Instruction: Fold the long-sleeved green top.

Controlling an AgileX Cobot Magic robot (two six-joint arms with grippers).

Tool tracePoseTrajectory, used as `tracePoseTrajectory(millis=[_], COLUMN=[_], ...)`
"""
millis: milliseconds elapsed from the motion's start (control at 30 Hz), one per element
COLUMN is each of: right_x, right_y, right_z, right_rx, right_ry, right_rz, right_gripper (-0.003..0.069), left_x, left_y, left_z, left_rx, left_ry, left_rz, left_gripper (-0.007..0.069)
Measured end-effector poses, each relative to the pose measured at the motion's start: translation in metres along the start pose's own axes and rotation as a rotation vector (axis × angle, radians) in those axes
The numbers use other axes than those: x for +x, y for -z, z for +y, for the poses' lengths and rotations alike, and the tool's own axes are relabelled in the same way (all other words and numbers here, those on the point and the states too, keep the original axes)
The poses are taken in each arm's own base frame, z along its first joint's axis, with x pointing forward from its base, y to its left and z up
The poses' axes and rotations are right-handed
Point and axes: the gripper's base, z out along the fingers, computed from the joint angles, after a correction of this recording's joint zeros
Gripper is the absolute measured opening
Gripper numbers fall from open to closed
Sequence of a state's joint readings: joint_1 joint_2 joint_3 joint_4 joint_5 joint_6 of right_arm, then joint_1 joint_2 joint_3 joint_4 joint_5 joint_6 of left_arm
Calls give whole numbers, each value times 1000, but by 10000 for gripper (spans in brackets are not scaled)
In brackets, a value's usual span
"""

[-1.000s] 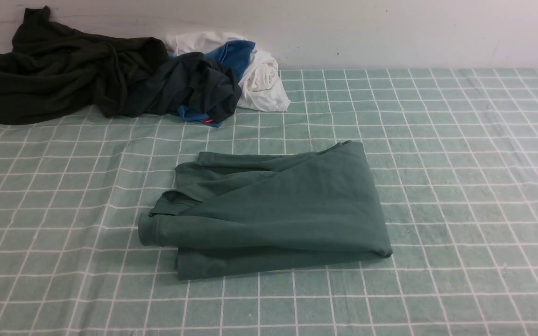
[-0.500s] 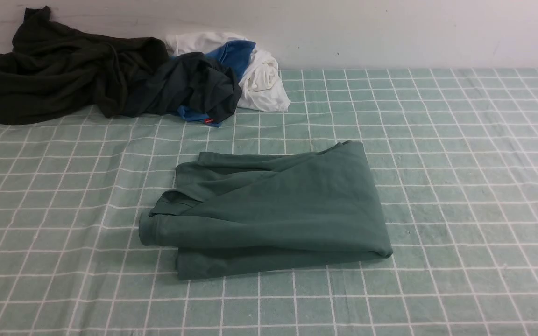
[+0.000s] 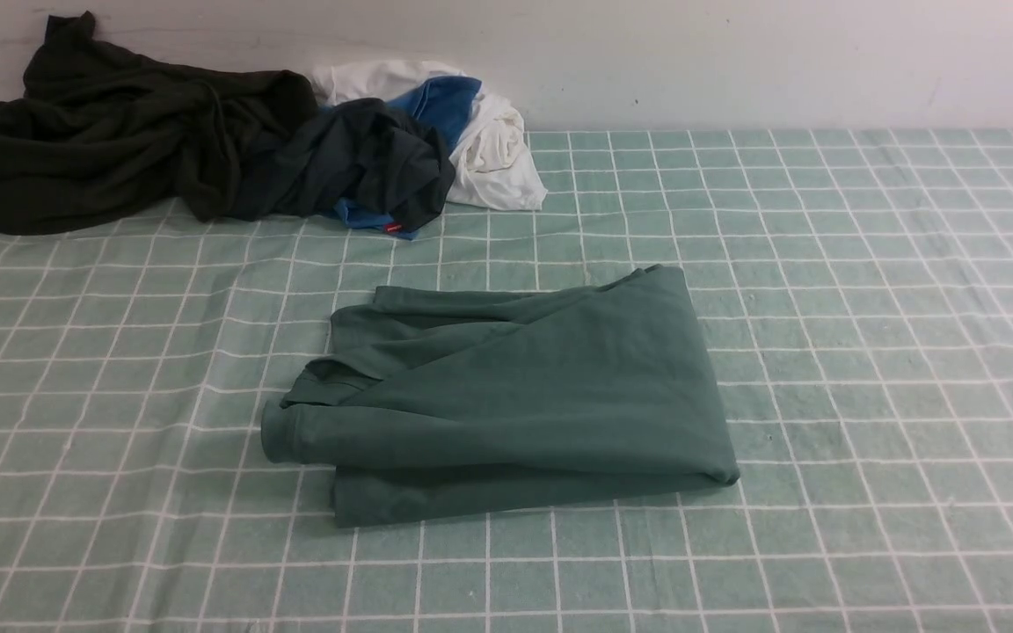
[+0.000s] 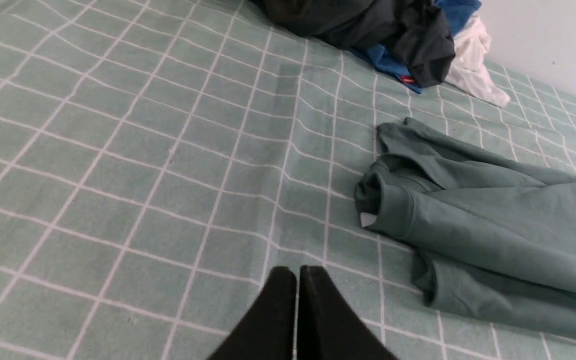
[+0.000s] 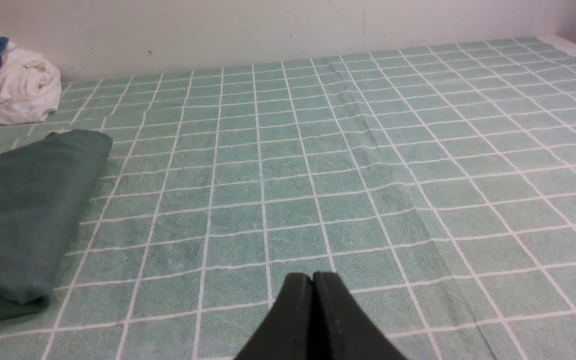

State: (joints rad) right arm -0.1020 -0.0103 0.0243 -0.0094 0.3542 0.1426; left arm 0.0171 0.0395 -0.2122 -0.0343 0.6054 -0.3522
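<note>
The green long-sleeved top [image 3: 524, 396] lies folded into a compact bundle in the middle of the checked cloth, a ribbed cuff sticking out at its left side. The left wrist view shows that cuff end of the top [image 4: 493, 235], and the right wrist view shows its smooth folded edge [image 5: 23, 210]. My left gripper [image 4: 297, 272] is shut and empty, hovering over bare cloth short of the cuff. My right gripper [image 5: 313, 277] is shut and empty too, over bare cloth well to the right of the top. Neither arm appears in the front view.
A dark olive-black garment [image 3: 120, 141] is heaped at the back left against the wall. Beside it lies a white-and-blue garment [image 3: 480, 132]. The green checked cloth [image 3: 867, 308] covers the whole table, with a light wall behind.
</note>
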Motion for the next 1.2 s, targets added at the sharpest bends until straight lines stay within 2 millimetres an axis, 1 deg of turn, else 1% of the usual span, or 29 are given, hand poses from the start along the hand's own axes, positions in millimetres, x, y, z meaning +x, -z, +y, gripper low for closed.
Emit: tracePoseTrajectory(millis=[33, 100, 133, 200, 233, 267, 300, 400, 600, 800, 1200], right_x=[0, 0, 0, 0, 0, 0, 0, 0, 0, 0, 0], right_y=[0, 0, 0, 0, 0, 0, 0, 0, 0, 0, 0], right_z=[0, 0, 0, 0, 0, 0, 0, 0, 0, 0, 0], right_rx=[0, 0, 0, 0, 0, 0, 0, 0, 0, 0, 0], right_ry=[0, 0, 0, 0, 0, 0, 0, 0, 0, 0, 0], right_rz=[0, 1, 1, 1, 1, 1, 1, 1, 1, 1, 1], right_gripper=[-13, -13, -13, -13, -13, -13, -13, -13, -13, -13, -13], left_x=[3, 12, 12, 19, 21, 26, 30, 37, 42, 43, 43], left_y=[-1, -7, -8, -16, -17, -21, -24, -28, -29, -29, -29], left_z=[2, 6, 6, 9, 10, 11, 12, 14, 13, 13, 13], left_rx=[-2, 5, 8, 7, 6, 10, 15, 26, 74, 74, 74], left_ry=[-7, -108, -141, -368, -385, -486, -515, -507, -444, -406, -405], left_rz=[-12, -61, -75, -122, -122, -145, -154, -145, -98, -78, -72], left_gripper=[-3, -3, -3, -3, -3, -3, -3, -3, -3, -3, -3])
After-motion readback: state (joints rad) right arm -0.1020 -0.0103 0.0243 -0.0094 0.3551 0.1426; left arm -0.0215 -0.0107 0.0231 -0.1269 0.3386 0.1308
